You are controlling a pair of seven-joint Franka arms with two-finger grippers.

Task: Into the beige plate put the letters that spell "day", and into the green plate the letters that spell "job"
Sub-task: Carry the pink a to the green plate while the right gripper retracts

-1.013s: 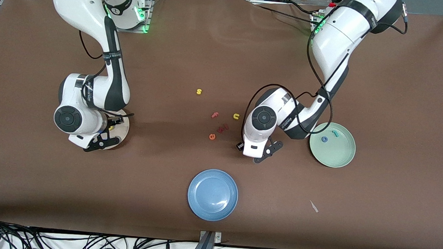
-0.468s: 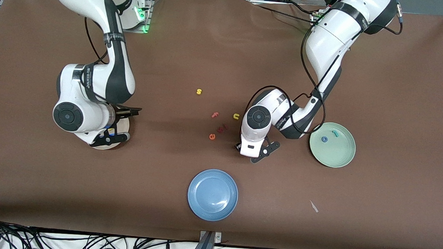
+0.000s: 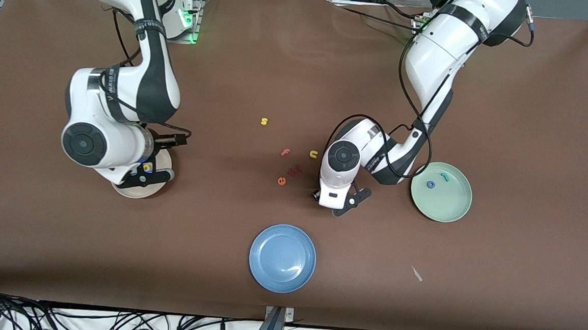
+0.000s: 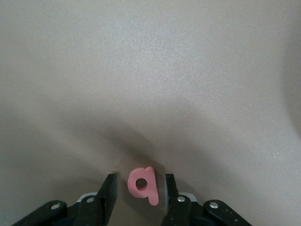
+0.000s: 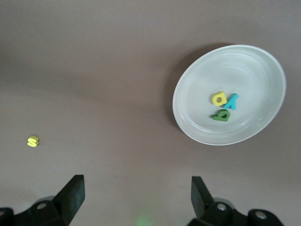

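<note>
A red-pink "b" [image 4: 141,182] lies on the brown table between the fingers of my left gripper [image 4: 139,188], with a small gap on each side; that gripper [image 3: 339,204] is open and low, between the loose letters and the green plate [image 3: 449,207]. A blue "o" [image 3: 430,184] and a teal "j" [image 3: 445,177] lie in the green plate. My right gripper [image 3: 164,158] hangs wide open and empty over the edge of the beige plate [image 5: 254,61], which holds the yellow "a" [image 5: 218,98], teal "y" [image 5: 233,100] and green "d" [image 5: 221,115].
A blue plate [image 3: 282,257] sits near the front edge. Loose letters lie mid-table: yellow "s" [image 3: 264,121], pink "f" [image 3: 285,152], yellow "u" [image 3: 313,154], orange "e" [image 3: 282,181] and a red one [image 3: 296,169]. A white scrap [image 3: 416,273] lies nearer the front camera than the green plate.
My right gripper has opened wide and risen from the beige plate. My left hand lowered slightly, then stayed put.
</note>
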